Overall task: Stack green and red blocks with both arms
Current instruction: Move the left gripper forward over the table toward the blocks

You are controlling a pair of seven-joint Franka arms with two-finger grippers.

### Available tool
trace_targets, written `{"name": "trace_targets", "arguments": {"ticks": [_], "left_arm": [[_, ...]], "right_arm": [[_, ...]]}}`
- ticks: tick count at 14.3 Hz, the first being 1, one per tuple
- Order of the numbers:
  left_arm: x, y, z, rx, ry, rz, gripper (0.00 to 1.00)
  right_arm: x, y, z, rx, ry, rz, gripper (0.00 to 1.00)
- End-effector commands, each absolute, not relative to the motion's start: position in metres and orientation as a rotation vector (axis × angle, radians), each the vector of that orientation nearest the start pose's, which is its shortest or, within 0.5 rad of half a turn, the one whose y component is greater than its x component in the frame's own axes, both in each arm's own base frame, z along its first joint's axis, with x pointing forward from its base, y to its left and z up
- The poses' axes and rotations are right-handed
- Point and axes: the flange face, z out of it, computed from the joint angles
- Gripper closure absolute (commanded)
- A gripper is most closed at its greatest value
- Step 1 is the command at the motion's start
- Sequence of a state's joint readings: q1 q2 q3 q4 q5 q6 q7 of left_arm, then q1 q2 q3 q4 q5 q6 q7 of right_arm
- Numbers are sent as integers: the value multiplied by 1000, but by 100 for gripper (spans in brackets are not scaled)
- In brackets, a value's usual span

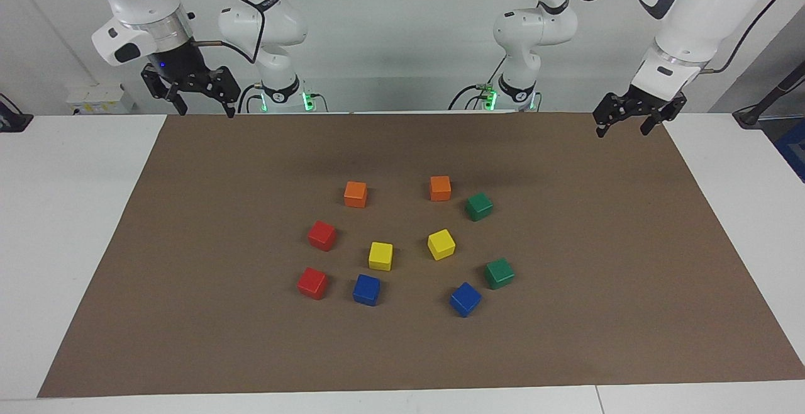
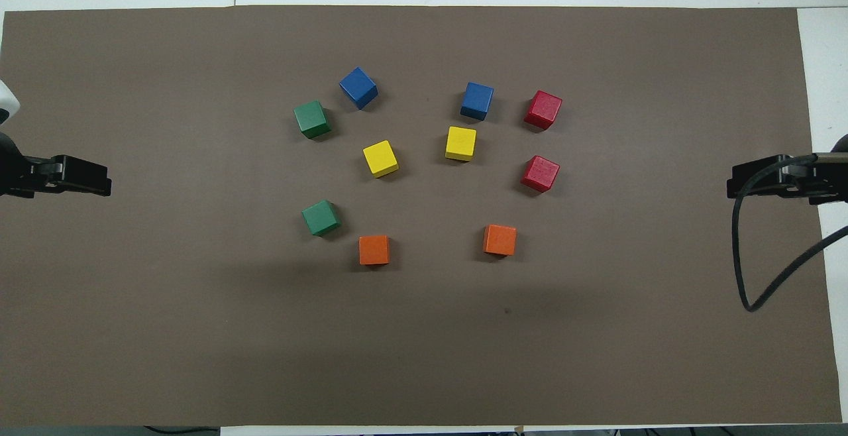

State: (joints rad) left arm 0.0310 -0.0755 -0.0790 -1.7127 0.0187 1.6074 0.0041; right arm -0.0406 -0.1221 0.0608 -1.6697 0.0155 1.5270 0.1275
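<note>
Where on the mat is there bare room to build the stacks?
Bare: the brown mat between the cube cluster and each short end, and the strip nearer the robots than the orange cubes. Crowded: between the red cubes and green cubes.

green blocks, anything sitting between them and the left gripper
Nothing visible does. The left gripper hangs open over the mat's edge at its own end, and only bare mat lies between it and the two green blocks.

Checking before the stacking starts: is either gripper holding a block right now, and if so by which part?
Nothing is held. The left gripper and right gripper hang with open jaws above the mat's short edges, one at each end.
</note>
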Motion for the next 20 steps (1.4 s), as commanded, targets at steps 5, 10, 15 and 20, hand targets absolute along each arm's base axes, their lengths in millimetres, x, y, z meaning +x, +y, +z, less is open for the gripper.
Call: {"name": "trace_targets", "arguments": {"ticks": [5,10,15,20], "left_arm": [[525,-17,608,-3107,68,50,0],[537,-38,589,-3114,-50,25,0],[568,-129,504,-3110,-266,57,0],[554,-199,420,-3130,-449,35,0]], "right_arm": [[505,14,641,-3116,138,36,0],[505,14,642,-3118,136,34,0],[502,19,640,-3122,129,45,0],[493,12,649,-3137,-102,17,0]]}}
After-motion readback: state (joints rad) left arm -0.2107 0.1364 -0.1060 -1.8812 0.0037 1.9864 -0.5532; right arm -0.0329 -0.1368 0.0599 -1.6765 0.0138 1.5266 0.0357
